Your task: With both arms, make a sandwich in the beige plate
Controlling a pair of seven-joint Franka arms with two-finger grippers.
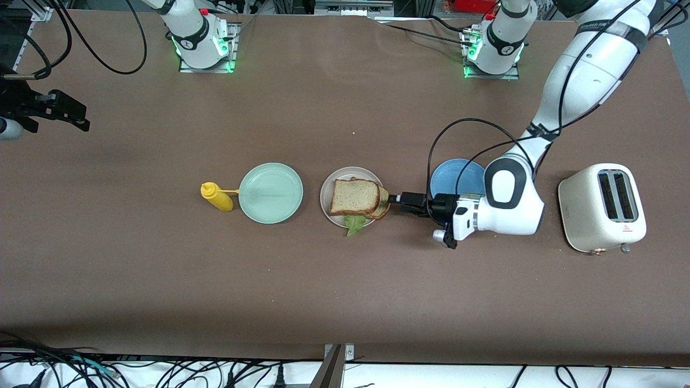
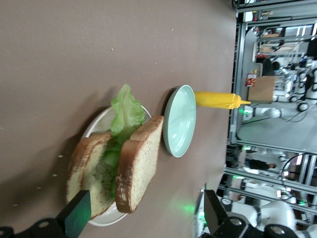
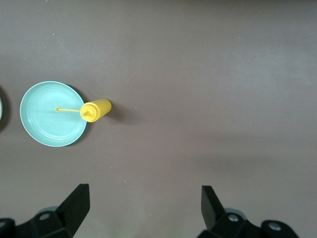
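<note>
The sandwich (image 1: pixel 354 196) lies on the beige plate (image 1: pixel 325 189) at mid-table: two brown bread slices with green lettuce (image 1: pixel 354 224) sticking out toward the front camera. My left gripper (image 1: pixel 392 200) hovers low at the plate's edge toward the left arm's end. It is open. In the left wrist view the left gripper (image 2: pixel 146 213) is empty, the top slice (image 2: pixel 138 163) lying beyond its spread jaws, over the lettuce (image 2: pixel 126 109) and the lower slice (image 2: pixel 81 168). My right gripper (image 1: pixel 75 116) waits high over the right arm's end, and the right gripper (image 3: pixel 144 203) is open and empty.
A mint green plate (image 1: pixel 270 193) and a yellow squeeze bottle (image 1: pixel 216 197) lie beside the beige plate toward the right arm's end. A blue plate (image 1: pixel 458 172) sits partly under my left wrist. A cream toaster (image 1: pixel 604 207) stands toward the left arm's end.
</note>
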